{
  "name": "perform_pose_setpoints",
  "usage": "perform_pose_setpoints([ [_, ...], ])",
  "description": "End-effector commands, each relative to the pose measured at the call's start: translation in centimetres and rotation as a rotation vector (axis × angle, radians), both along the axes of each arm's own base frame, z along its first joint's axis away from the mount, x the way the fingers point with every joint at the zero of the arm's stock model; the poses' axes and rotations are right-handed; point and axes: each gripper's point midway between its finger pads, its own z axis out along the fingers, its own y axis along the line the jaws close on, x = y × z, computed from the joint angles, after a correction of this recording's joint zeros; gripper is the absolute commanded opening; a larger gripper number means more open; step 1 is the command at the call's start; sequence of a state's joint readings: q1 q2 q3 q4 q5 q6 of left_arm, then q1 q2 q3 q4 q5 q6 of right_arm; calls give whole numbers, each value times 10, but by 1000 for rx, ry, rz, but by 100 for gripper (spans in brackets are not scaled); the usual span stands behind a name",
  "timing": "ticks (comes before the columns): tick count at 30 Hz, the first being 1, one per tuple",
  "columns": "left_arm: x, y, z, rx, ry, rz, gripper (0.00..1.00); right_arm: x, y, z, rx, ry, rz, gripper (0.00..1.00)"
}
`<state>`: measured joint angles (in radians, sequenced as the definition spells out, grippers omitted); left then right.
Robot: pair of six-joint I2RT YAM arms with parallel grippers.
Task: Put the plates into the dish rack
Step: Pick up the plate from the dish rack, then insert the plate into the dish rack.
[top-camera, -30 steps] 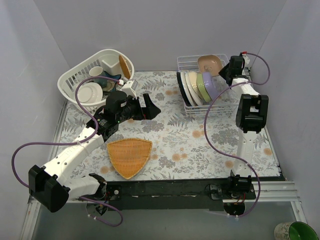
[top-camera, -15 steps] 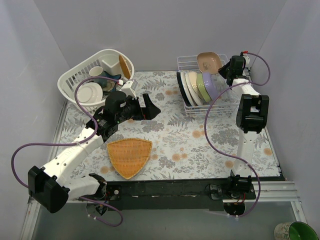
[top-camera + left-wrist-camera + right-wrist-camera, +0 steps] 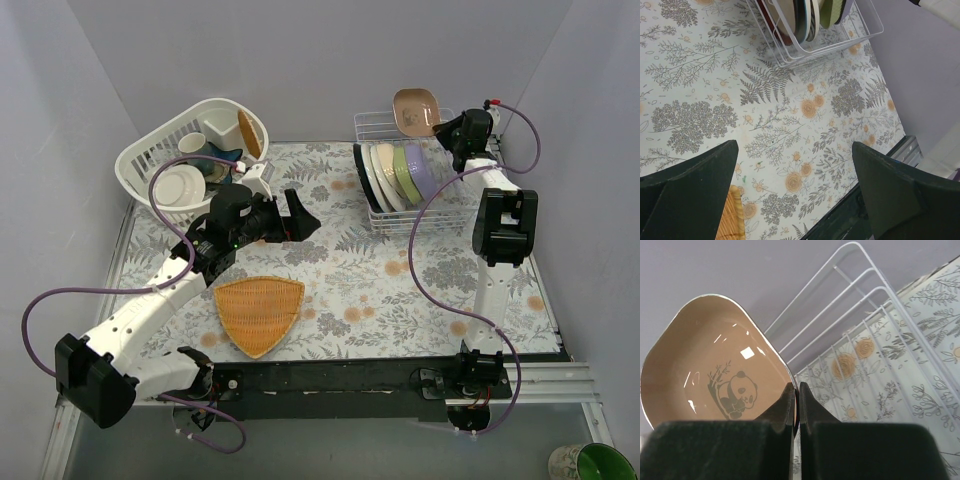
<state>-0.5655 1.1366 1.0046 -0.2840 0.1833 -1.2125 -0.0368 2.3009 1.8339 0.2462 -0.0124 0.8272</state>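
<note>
The right gripper (image 3: pixel 796 390) is pinched tight on the rim of a tan rounded-square dish (image 3: pixel 715 365) with a panda printed inside; both fingers (image 3: pixel 785 407) meet on the dish's edge with no gap showing. In the overhead view that dish (image 3: pixel 416 110) hangs in the air, tilted with its hollow facing the camera, over the far end of the white wire dish rack (image 3: pixel 398 224). The rack sits at about 1 o'clock on the floral-patterned table (image 3: pixel 350 280).

Five plates stand on edge in the rack's near slots, packed side by side; from 9 o'clock towards 3 o'clock they are a dark plate (image 3: pixel 362 178), a white plate, a cream dish (image 3: pixel 383 172), a pale green dish (image 3: pixel 402 170) and a lilac dish (image 3: pixel 422 172).

The left gripper (image 3: pixel 298 215) hovers over the middle of the table with its jaws spread wide and nothing between them; its wrist camera shows only bare table between the two fingers.

An orange woven triangular tray (image 3: pixel 258 312) lies flat at about 7 o'clock, apart from the rack. A white slotted oval basket (image 3: pixel 150 150) sits at 10 o'clock, with a plain white round plate (image 3: pixel 180 185) and cups inside.
</note>
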Motion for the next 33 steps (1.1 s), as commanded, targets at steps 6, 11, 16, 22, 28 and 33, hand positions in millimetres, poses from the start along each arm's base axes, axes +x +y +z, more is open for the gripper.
perform_pose_setpoints([
  [6,-6,5,9,-22,-30,1,98,3,32,75,98,-205,76,1],
  [11,-8,8,11,-20,-37,9,98,5,40,86,129,-238,92,1],
  [16,-10,10,13,-16,-36,9,98,2,62,106,157,-288,137,1],
  [22,-12,12,20,-25,-53,14,98,-3,91,141,146,-337,183,1],
  [28,-18,16,28,-36,-67,16,98,-14,125,191,105,-398,220,1],
  [33,-23,24,41,-47,-97,38,98,-32,141,218,27,-382,220,1],
])
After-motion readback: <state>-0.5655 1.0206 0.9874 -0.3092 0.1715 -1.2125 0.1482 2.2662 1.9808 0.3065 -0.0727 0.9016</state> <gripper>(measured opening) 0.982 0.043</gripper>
